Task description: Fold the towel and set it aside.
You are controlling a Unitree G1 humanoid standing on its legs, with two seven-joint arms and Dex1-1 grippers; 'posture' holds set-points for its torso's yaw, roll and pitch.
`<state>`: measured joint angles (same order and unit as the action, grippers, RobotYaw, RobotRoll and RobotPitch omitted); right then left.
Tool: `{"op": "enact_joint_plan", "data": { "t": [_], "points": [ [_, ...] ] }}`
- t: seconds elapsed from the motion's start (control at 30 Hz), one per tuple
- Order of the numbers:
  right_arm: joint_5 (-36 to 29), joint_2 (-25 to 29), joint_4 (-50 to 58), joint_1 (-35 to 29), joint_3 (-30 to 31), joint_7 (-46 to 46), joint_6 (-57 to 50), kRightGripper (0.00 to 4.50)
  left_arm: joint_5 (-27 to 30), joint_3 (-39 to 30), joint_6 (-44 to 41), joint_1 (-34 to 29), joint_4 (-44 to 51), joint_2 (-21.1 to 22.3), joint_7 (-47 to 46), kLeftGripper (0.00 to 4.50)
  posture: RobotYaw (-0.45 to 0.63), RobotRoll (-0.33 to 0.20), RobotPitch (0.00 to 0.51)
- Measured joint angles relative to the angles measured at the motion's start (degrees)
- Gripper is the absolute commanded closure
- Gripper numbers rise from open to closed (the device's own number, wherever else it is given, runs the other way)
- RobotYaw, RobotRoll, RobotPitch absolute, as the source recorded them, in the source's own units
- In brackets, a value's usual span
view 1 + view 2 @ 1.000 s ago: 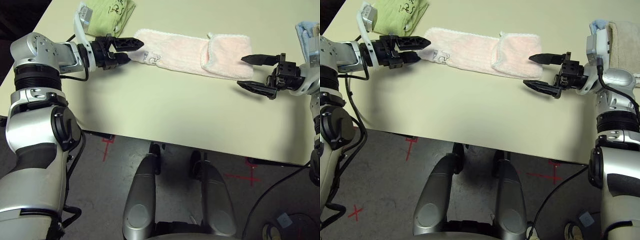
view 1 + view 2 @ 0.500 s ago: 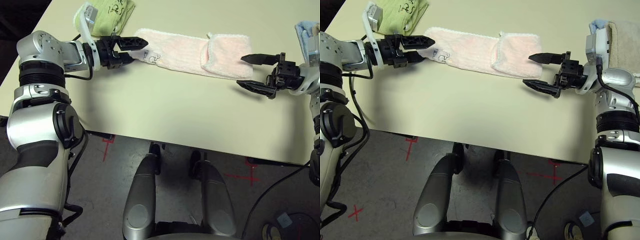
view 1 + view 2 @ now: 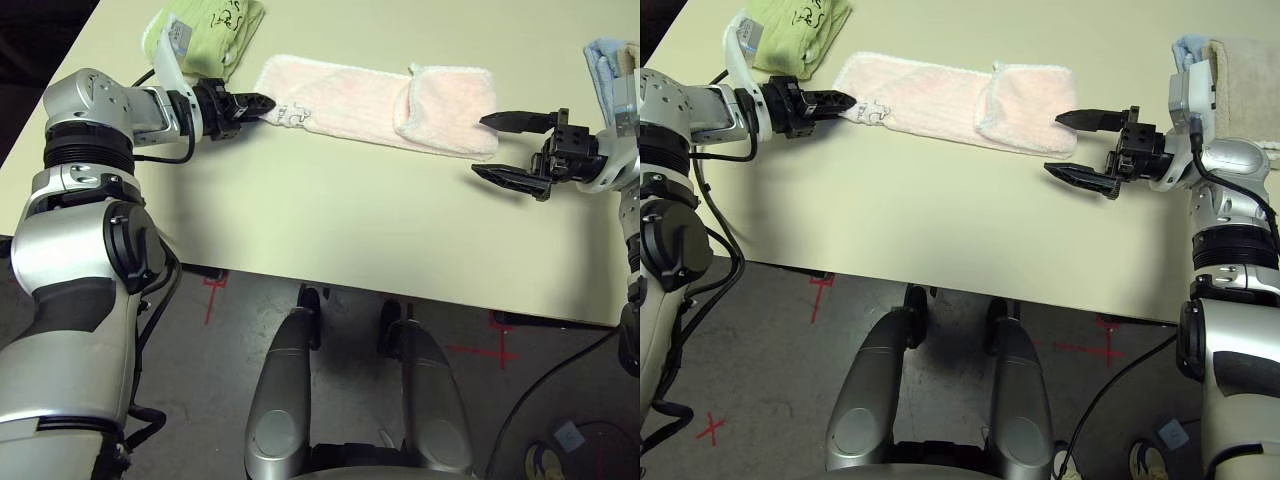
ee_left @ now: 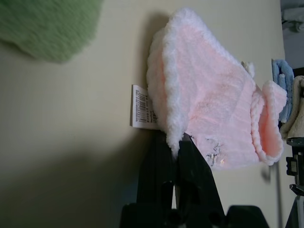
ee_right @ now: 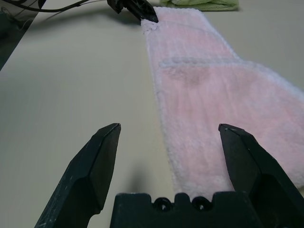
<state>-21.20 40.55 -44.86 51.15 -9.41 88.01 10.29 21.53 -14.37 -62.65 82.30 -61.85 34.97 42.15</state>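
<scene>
- table: cream top, spans the upper two thirds of the head view
- towel: pink strip, upper centre, right end folded over
- right gripper: right of frame, fingers wide apart, just off the towel's folded end
- left gripper: upper left, pinched on the towel's left corner

light: even, bright | shadows: soft beneath arms | left wrist view: near parts blurred
</scene>
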Motion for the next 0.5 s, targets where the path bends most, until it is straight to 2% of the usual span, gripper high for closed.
{"op": "enact_joint_plan", "data": {
  "t": [0.2,0.4,0.5],
  "points": [
    [0.0,0.5,-1.6,0.5,-0.2,-1.8,-1.1,0.00,-1.3,2.4,0.6,0.5,1.9,2.8,1.9,4.46,0.09,0.000,0.451],
    [0.1,1.0,-3.2,1.0,-0.2,-2.4,-0.9,0.00,0.0,7.1,-7.1,0.3,14.9,6.4,8.5,4.46,0.10,0.000,0.447],
    [0.5,1.0,-4.2,2.2,-0.2,-2.5,-0.6,0.00,2.1,8.5,-11.8,-2.3,22.0,7.1,10.4,4.46,0.11,0.000,0.447]
  ]
}}
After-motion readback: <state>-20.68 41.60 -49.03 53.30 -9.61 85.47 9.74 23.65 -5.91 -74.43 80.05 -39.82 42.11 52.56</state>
